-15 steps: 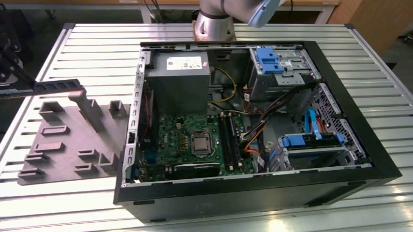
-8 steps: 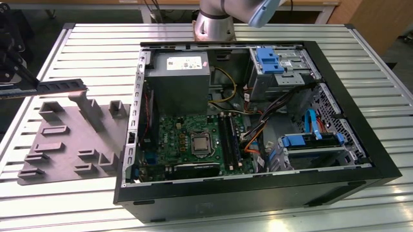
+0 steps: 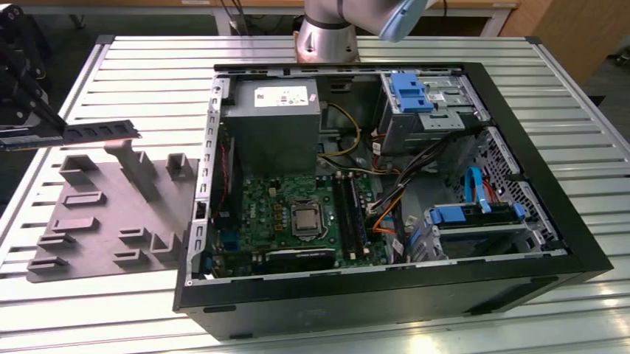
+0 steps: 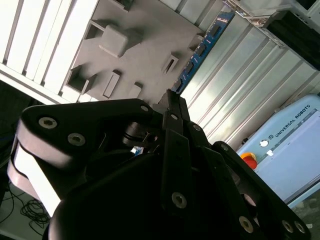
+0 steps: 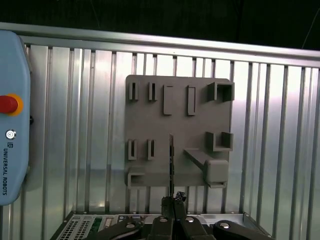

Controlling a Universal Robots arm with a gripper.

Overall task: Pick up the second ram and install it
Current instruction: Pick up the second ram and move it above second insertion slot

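Exterior view: gripper (image 3: 52, 133) holds second ram (image 3: 103, 131) level, pointing toward case (image 3: 344, 310).

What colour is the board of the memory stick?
Blue, with black chips. The memory stick shows it best in the second wrist view.

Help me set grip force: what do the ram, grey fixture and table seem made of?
The second ram, shut in the gripper: blue circuit board with black chips, likely fibreglass laminate. Grey fixture: matte, probably printed plastic. Table: ribbed, reflective slats, likely aluminium.
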